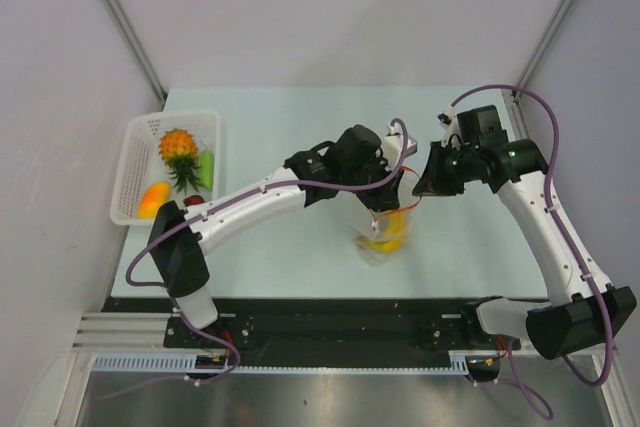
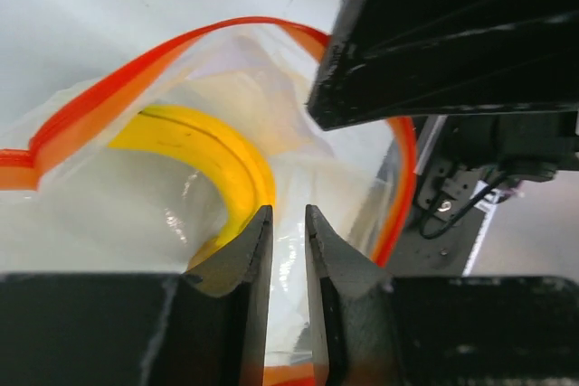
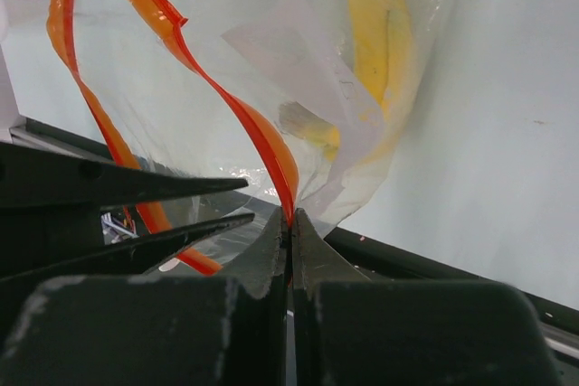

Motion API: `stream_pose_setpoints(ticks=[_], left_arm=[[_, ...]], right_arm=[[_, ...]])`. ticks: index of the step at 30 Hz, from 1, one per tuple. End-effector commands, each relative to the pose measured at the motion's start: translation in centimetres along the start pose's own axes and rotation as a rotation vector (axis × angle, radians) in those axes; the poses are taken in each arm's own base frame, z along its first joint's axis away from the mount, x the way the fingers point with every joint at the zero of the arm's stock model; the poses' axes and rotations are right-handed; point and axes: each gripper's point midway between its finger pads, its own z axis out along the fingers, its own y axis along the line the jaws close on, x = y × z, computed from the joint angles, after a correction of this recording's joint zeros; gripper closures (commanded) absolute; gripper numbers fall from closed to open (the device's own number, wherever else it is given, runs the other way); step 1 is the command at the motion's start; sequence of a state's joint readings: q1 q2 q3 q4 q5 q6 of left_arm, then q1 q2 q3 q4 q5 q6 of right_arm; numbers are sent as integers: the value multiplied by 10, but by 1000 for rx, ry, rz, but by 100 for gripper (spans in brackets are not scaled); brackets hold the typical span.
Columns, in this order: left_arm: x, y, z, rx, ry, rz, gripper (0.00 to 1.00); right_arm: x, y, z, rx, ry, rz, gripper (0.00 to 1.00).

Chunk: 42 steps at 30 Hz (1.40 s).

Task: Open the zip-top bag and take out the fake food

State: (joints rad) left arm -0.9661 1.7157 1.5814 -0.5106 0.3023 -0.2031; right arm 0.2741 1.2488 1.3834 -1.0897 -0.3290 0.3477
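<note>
Now the right tool (image 3: 290, 223), clamped on the zip-top bag (image 2: 136, 88) rim, holds its mouth wide; the left tool (image 2: 288, 223), narrowly parted and empty, must reach inside for the banana (image 2: 213, 155).

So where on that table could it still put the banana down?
Bare tabletop lies behind the arms, right of the white basket, and more lies in front of the zip-top bag. It is crowded mid-table, where the left gripper and right gripper meet at the bag holding the yellow banana.
</note>
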Motion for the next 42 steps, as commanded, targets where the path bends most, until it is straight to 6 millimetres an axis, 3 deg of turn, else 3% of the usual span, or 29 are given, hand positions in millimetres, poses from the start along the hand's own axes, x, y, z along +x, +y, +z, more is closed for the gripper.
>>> stream_pose_setpoints(ticks=[1, 7, 10, 13, 18, 22, 25, 31, 38, 42], left_arm=[[-11, 18, 2, -67, -7, 95, 76], [-11, 26, 18, -84, 29, 96, 77], [-20, 28, 25, -113, 44, 28, 78], [-16, 35, 34, -153, 68, -44, 76], [6, 46, 47, -179, 113, -56, 76], [45, 54, 56, -170, 196, -36, 75], [66, 49, 55, -141, 222, 6, 71], [85, 46, 64, -100, 205, 16, 55], [77, 29, 77, -3, 146, -41, 45], [85, 27, 83, 14, 163, -30, 41]], right_arm=[[-14, 21, -15, -77, -70, -26, 100], [-12, 22, -14, -87, -62, -30, 100], [-9, 21, -12, -85, -52, -26, 100], [-7, 21, -11, -89, -47, -23, 100], [-8, 21, -12, -83, -56, -22, 100], [-8, 19, -10, -79, -55, -18, 100], [-8, 18, -9, -76, -58, -20, 100], [-2, 14, -3, -72, -39, -11, 100], [6, 9, -1, -64, -28, 1, 100], [8, 8, -1, -61, -26, 6, 100]])
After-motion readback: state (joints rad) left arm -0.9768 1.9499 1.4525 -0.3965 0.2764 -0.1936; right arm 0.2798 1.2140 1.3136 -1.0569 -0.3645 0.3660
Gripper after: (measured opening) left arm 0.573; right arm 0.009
